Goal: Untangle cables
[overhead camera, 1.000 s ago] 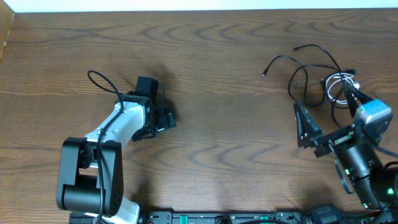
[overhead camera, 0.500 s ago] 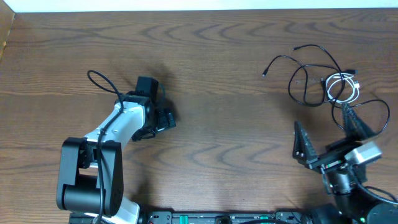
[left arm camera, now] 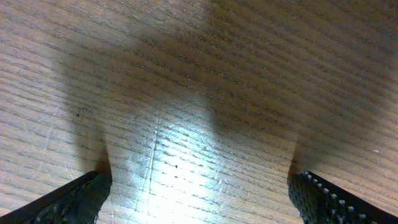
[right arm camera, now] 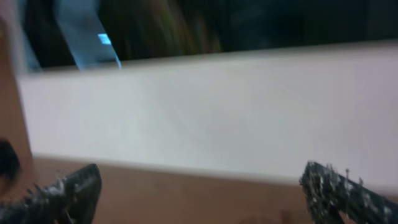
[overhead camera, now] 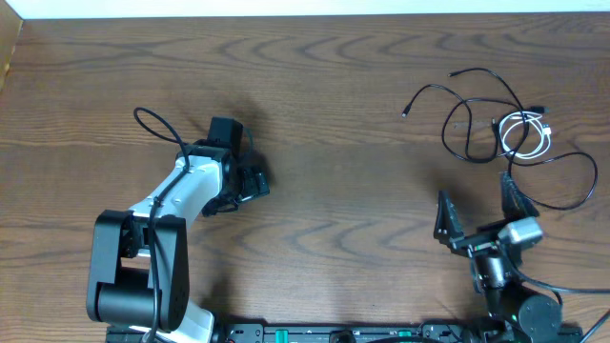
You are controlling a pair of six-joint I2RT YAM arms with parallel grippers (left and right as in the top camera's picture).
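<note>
The cables lie tangled at the table's far right: thin black cords (overhead camera: 474, 112) loop over each other, a short white looped one (overhead camera: 523, 133) sits among them, and another black loop (overhead camera: 553, 181) trails toward the front. My right gripper (overhead camera: 479, 211) stands open and empty just in front of the tangle, apart from it. In the blurred right wrict view its fingertips (right arm camera: 67, 191) frame only table edge and a white wall; no cables show there. My left gripper (overhead camera: 250, 176) is far off at centre left, open over bare wood (left arm camera: 199, 143), its fingertips (left arm camera: 329, 199) wide apart.
The wooden table's (overhead camera: 343, 86) back edge meets a white wall (right arm camera: 211, 106). A thick black wire (overhead camera: 157, 124) arcs from the left arm. The arm bases stand along the front edge.
My right arm has drawn back from the white cable toward the front edge, still open and empty, uncovering the black loop on the right. The left arm has not moved.
</note>
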